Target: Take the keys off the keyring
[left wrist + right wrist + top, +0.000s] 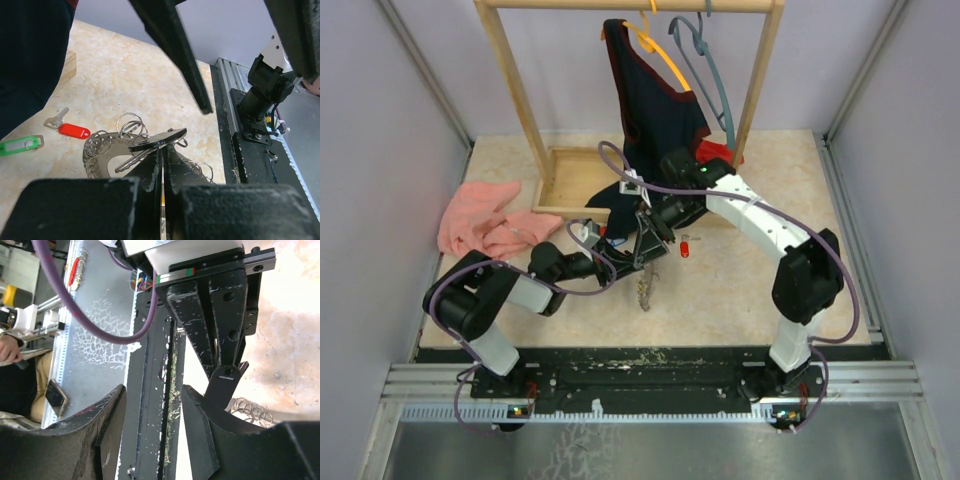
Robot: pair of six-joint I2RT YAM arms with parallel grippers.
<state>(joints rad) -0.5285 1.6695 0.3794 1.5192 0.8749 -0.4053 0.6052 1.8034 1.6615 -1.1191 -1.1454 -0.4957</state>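
In the left wrist view my left gripper [163, 150] is shut on a black-tagged key [159, 139] at its fingertips. The keyring [98, 156], a flat grey ring hung with several small split rings, sits just below and to the left. A red-tagged key [74, 131] and a green-tagged key [18, 145] lie loose on the table. From above, the left gripper [632, 252] and right gripper [650, 238] meet mid-table over the keyring [645, 290], with the red key [684, 247] beside them. My right gripper [155, 440] is open, its fingers off to one side of the left gripper's tips.
A wooden clothes rack [515, 90] stands at the back with a dark garment [650, 100] and coloured hangers [705, 55]. A pink cloth [485, 220] lies at the left. A black rail [640, 365] runs along the near table edge.
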